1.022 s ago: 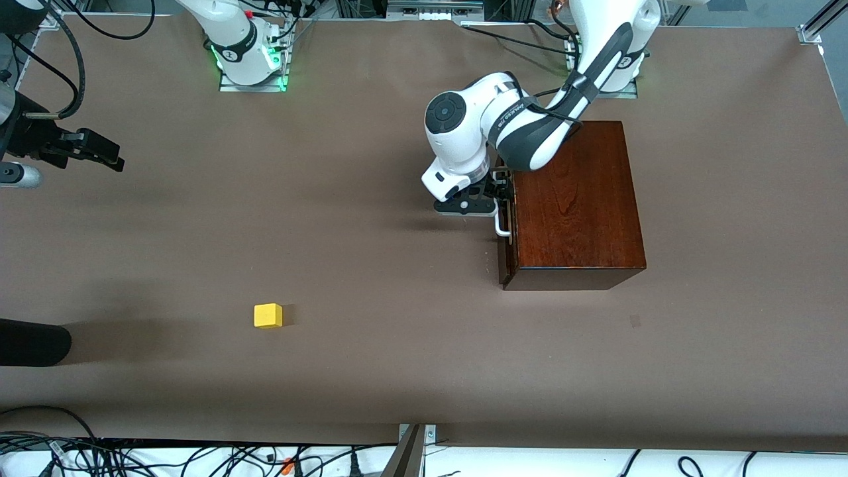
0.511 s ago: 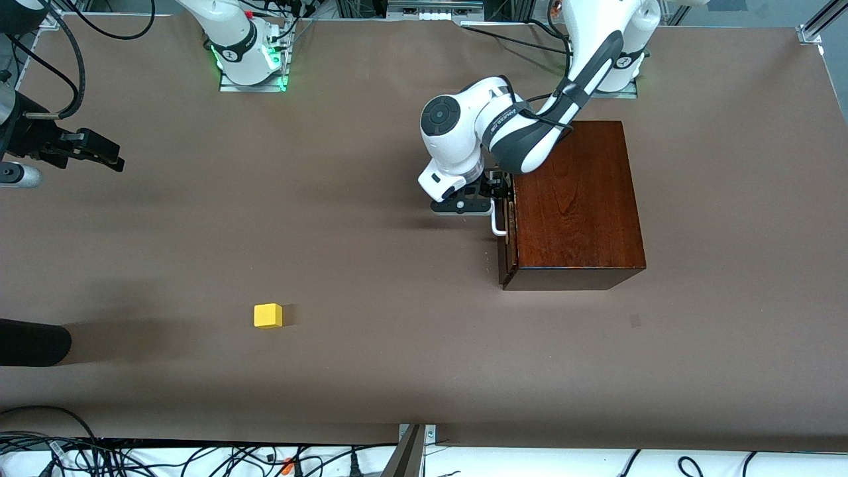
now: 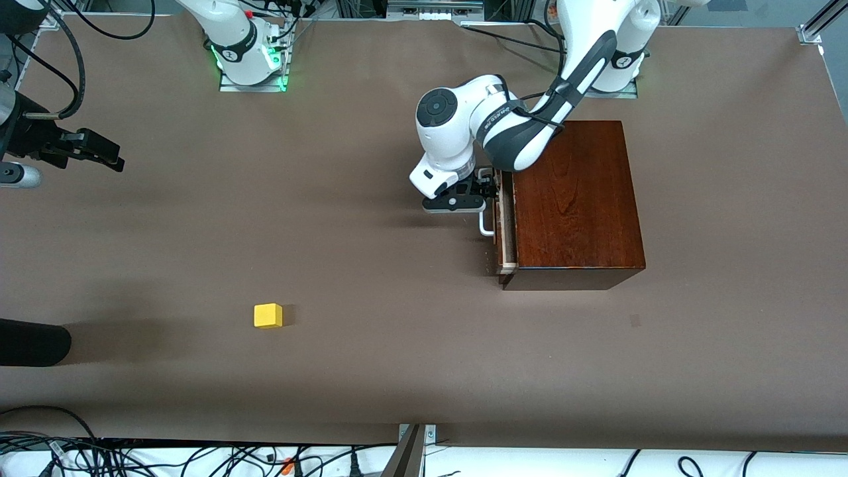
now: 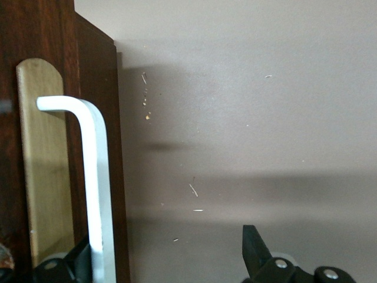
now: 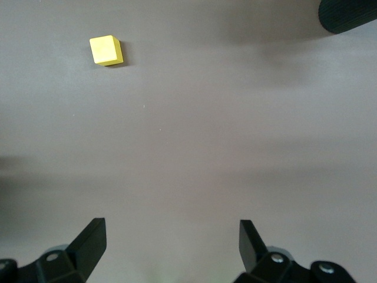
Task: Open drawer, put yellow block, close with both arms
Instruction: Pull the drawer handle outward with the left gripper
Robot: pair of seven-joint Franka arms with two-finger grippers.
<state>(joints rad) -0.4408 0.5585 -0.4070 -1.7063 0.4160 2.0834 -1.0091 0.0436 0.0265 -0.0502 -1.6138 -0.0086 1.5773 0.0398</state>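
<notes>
- Brown matting covers the counter (image 3: 397, 371), with cables trailing along its edge nearest the front camera.
- A glossy mahogany box (image 3: 576, 199) sits toward the left arm's end; its drawer (image 3: 505, 232) stands slightly out, showing a thin strip of pale wood behind the dark reddish front.
- On the drawer front is a white U-shaped handle (image 4: 94, 188), its bar standing clear of the wood.
- The yellow block (image 3: 267, 315), a small plain cube, lies on bare counter well apart from the box, nearer the front camera and toward the right arm's end.
- Wide open counter lies between block and box, and around the block on every side.
- The left arm reaches from its base over the box's corner, elbow bent and wrist turned down; the left gripper (image 3: 487, 199) is at the handle in front of the drawer, fingers (image 4: 256, 253) spread, one either side of the bar without pinching it.
- The right gripper (image 3: 93, 151) hangs over the counter's edge at the right arm's end, waiting, fingers (image 5: 250, 242) spread wide with nothing between them.
</notes>
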